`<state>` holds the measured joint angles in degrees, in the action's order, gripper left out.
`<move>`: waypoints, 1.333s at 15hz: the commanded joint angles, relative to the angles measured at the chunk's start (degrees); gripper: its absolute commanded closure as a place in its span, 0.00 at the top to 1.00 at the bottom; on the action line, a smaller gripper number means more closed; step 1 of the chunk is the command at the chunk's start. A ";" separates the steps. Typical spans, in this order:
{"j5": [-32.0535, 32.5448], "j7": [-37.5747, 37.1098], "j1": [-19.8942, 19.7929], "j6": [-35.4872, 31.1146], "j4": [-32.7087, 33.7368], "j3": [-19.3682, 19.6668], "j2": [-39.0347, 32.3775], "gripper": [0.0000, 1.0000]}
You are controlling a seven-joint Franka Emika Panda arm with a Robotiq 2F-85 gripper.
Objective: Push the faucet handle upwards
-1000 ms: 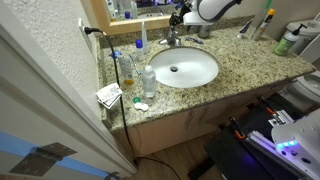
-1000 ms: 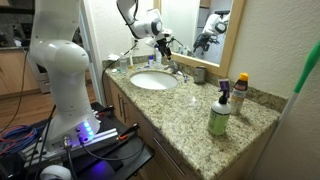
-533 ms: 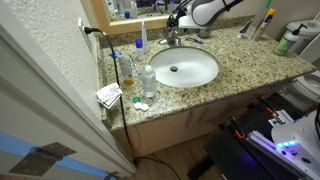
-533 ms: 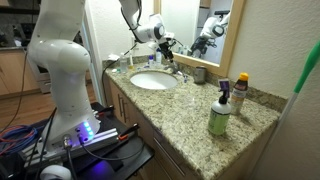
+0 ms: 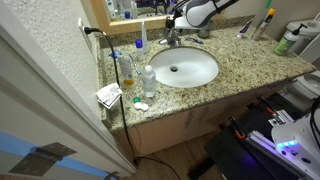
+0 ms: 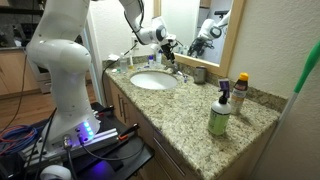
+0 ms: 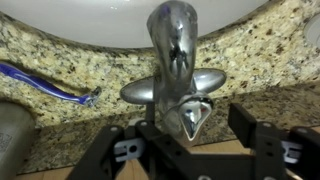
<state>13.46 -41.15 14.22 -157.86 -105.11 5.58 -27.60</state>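
Observation:
The chrome faucet [image 7: 172,40] stands behind the white oval basin [image 5: 185,68] on the granite counter. Its small silvery handle [image 7: 190,115] points toward the wrist camera, between two flat side wings. My gripper [image 7: 185,140] is open, and the handle's tip sits between my two black fingers [image 7: 255,135] without visible contact. In both exterior views my gripper [image 5: 172,20] [image 6: 165,45] hovers just above and behind the faucet [image 6: 175,68], close to the mirror.
A blue razor [image 7: 45,82] and a grey metal cup [image 7: 10,130] lie beside the faucet. A clear bottle [image 5: 148,78] and a grey-white tube with an orange cap [image 5: 127,68] stand beside the basin. A green spray bottle [image 6: 219,115] stands further along the counter. The mirror is right behind.
The arm has shifted slightly toward the faucet and the mirror wall. The faucet and the other objects have not moved.

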 commanded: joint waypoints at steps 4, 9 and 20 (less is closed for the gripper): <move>-5.08 5.56 -1.16 1.97 -2.53 -0.78 2.80 0.25; -10.78 11.03 -2.49 4.06 -4.68 -2.66 5.82 0.07; -28.12 15.90 -7.66 1.63 -7.58 -7.39 16.10 0.07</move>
<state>-9.49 -27.29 8.86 -157.47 -108.06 1.04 -19.47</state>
